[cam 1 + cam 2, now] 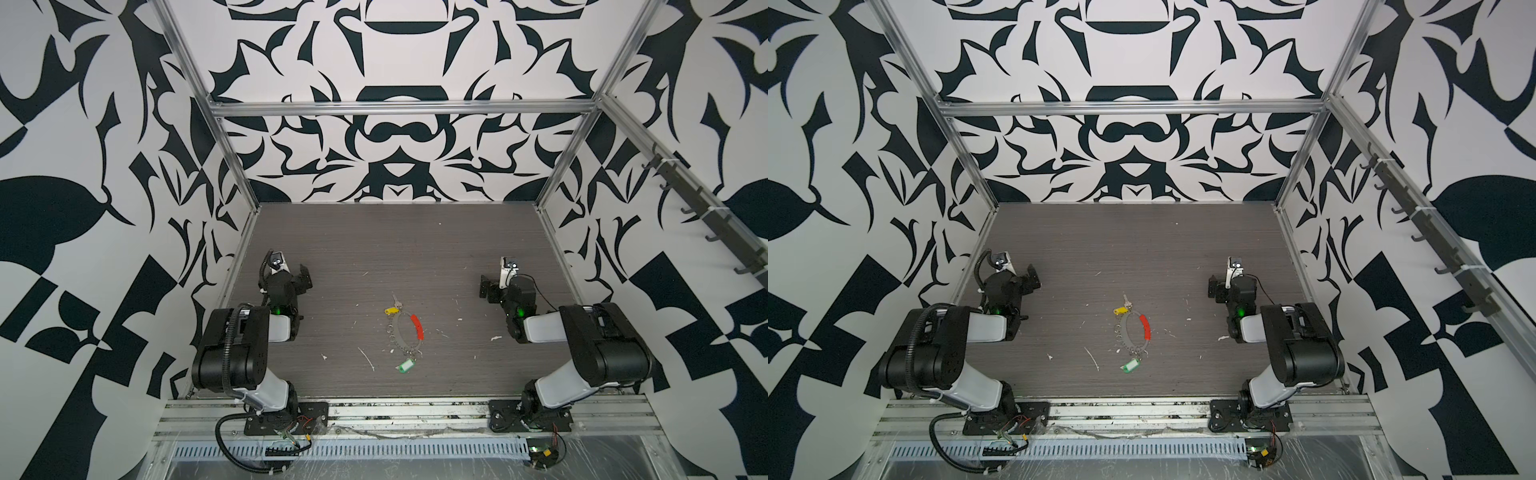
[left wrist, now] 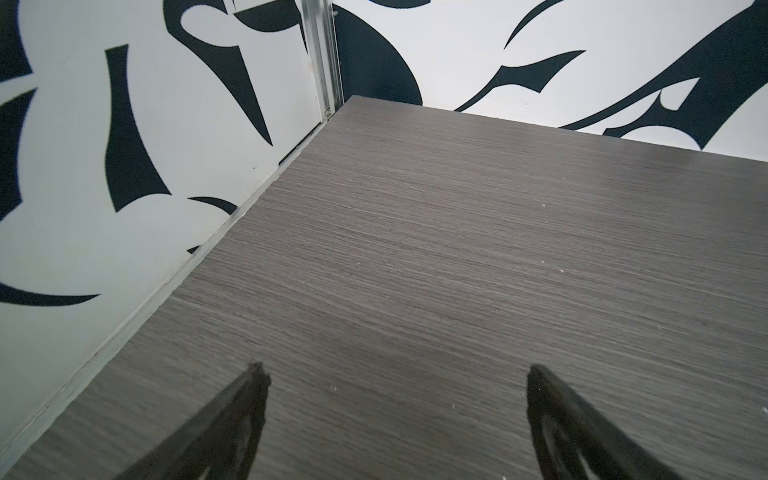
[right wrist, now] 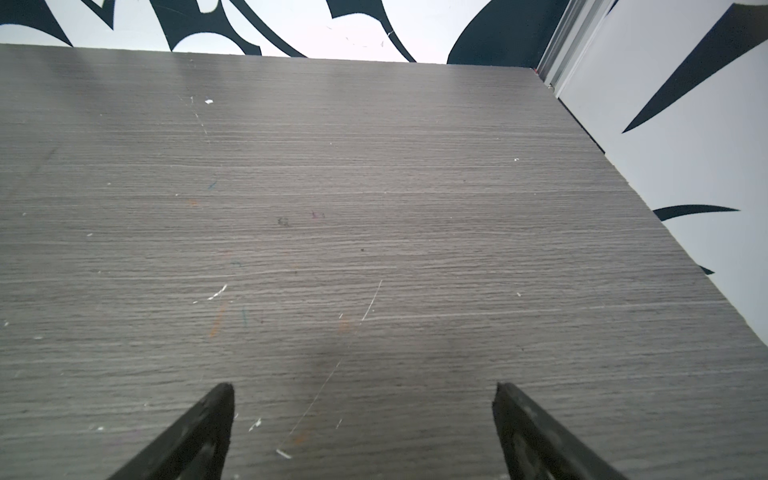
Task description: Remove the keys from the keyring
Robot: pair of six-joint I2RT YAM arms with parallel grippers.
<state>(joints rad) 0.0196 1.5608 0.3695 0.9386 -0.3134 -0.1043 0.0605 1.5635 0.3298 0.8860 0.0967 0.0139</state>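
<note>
The keyring, a thin grey wire hoop with a red sleeve, lies flat mid-table in both top views. A silver key with a yellow tag hangs at its far end. Another key with a green tag lies at its near end, and several small split rings sit along the hoop. My left gripper stands open far to the left of the hoop. On the far right my right gripper is open as well. Both wrist views show bare table between the fingers.
White flecks of debris are scattered over the grey wood table. Patterned walls with aluminium posts close in the left, back and right sides. A rail of dark hooks runs along the right wall.
</note>
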